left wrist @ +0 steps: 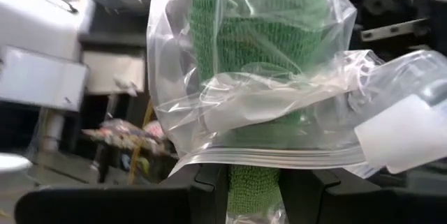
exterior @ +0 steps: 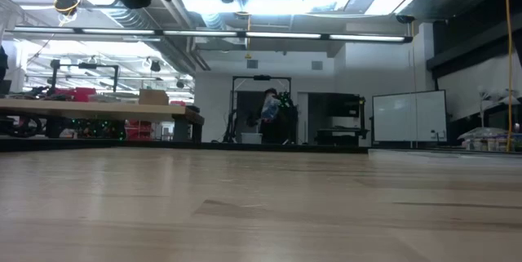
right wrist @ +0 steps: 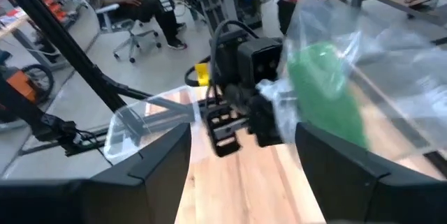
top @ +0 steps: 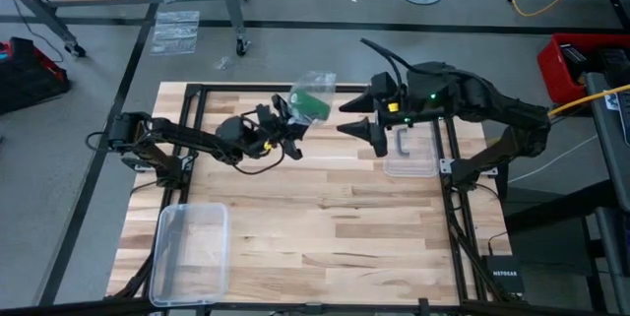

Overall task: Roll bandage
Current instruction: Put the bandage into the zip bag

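the left claw (top: 288,124) is clenched on the clear bag (top: 313,94), lifting it off the table (top: 325,208) at 12 o'clock so the green bandage (top: 315,106) inside faces the right claw (top: 362,124), released wide at 3 o'clock.

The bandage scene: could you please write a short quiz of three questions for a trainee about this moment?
1. True or false: the bandage lies unrolled on the table.
2. Which tool holds the plastic bag?
A. left tool
B. right tool
C. neither
3. Fill in: the right tool's fingers are ____, facing the bag.

Key
1. False: it is a green roll inside the clear bag, held up above the table.
2. A: the left tool is shut on the bag with the roll in it.
3. open: they hold nothing.
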Controlling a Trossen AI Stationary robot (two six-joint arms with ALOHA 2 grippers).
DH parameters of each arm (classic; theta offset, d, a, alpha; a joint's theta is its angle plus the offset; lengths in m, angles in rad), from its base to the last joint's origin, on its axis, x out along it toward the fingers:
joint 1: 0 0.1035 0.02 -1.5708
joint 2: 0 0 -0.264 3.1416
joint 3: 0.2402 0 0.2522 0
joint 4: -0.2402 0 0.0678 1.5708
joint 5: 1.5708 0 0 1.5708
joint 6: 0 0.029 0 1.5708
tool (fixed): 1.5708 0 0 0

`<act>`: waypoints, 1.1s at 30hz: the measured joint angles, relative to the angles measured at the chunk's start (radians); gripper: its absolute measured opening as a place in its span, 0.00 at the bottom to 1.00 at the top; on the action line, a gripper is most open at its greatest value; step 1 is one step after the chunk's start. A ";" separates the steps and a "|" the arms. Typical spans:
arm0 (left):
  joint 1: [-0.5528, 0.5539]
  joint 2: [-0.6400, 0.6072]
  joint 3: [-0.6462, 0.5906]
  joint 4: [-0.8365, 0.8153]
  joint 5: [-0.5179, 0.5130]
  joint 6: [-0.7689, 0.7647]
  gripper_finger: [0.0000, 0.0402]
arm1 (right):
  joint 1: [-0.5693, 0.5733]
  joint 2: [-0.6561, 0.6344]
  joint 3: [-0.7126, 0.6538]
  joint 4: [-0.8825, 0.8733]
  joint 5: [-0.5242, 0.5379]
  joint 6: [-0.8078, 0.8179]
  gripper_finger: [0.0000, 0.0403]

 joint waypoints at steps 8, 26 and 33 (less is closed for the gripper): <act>0.000 0.000 0.000 -0.212 0.079 -0.081 0.21 | 0.000 -0.069 0.000 -0.051 0.100 -0.071 0.65; 0.096 -0.274 -0.001 -0.775 0.103 -0.007 0.21 | 0.000 -0.269 -0.358 -0.237 0.342 0.017 0.65; 0.160 -0.418 -0.001 -1.041 0.094 0.020 0.21 | 0.034 -0.463 -0.787 0.044 0.316 0.155 0.65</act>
